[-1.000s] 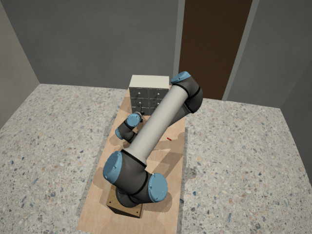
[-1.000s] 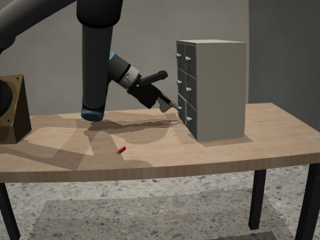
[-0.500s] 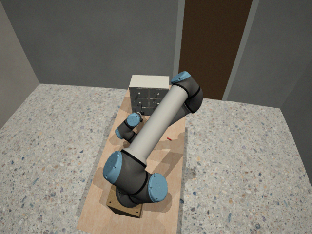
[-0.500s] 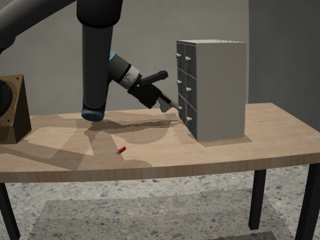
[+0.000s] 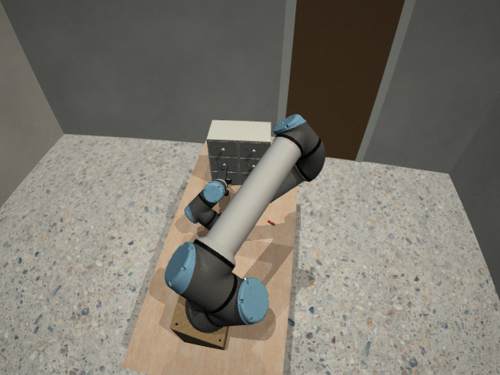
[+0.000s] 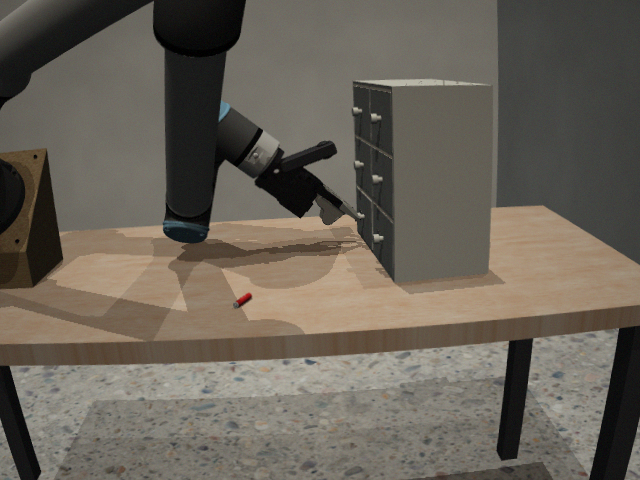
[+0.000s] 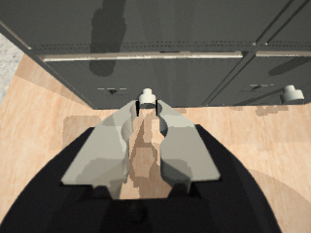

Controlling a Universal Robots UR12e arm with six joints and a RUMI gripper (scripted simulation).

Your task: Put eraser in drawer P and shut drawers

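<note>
The chest (image 6: 429, 175) stands upright at the far end of the table, with six dark drawers in two columns; it also shows in the overhead view (image 5: 238, 153). Its drawer marks are too small to read. My gripper (image 6: 355, 214) is shut on the white knob (image 7: 147, 97) of the bottom drawer in the left column (image 7: 146, 80). That drawer sits almost flush with the chest front, with only a thin pale edge showing along its top. A small red object with a grey tip (image 6: 241, 300) lies on the table, well apart from the gripper and the chest.
The other drawers look shut, and another white knob (image 7: 292, 92) shows on the neighbouring bottom drawer. The arm's wooden base block (image 6: 25, 222) stands at the near end of the table. The forearm (image 5: 246, 194) crosses above the table's middle.
</note>
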